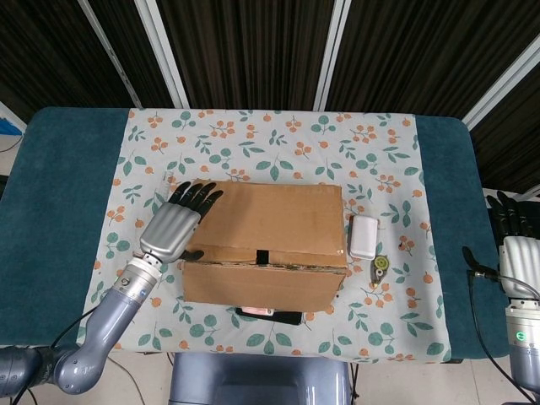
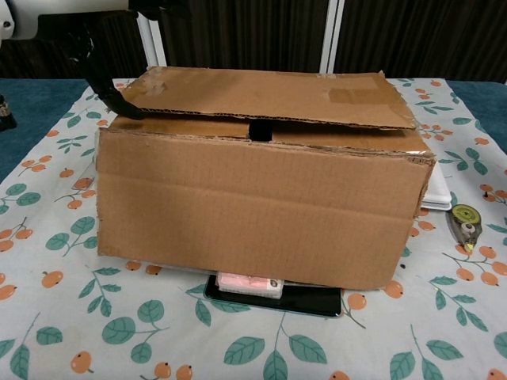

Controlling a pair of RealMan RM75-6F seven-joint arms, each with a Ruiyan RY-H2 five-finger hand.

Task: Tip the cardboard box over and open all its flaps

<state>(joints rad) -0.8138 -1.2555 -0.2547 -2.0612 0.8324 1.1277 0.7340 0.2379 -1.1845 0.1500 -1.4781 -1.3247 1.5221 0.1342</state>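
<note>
Setting: teal table point(image 1: 59, 211) under a leaf-and-orange print cloth point(image 1: 278, 139); dark slatted panels along the top of the frame.
Near edge: black flat item point(image 2: 277, 299) with a pink object point(image 2: 249, 284) on it, both partly under the box's front, lower centre of the chest view.
Cardboard box point(image 1: 266, 245): centre of the cloth, resting flat, not yet tipped; upper flap point(image 2: 261, 95) lies loose, its near edge slightly raised over a dark notch.
Right of box: white rectangular case point(image 1: 364, 237) just beside it; small yellow-green tape dispenser point(image 1: 381, 267) in front of that.
Left hand point(image 1: 175, 228): at the box's upper-left corner, fingers apart and extended, their tips at the flap corner, thumb over the box's top by its front-left corner; holds nothing.
Right hand point(image 1: 513, 245): far right frame edge, well apart from the box; fingers look extended, nothing held.
Step in hand (judgement): get purchase on the left end to roll the box. Press low and evenly on the wall, not the loose flap, which would merely lift; mind the items lying beside the box.
</note>
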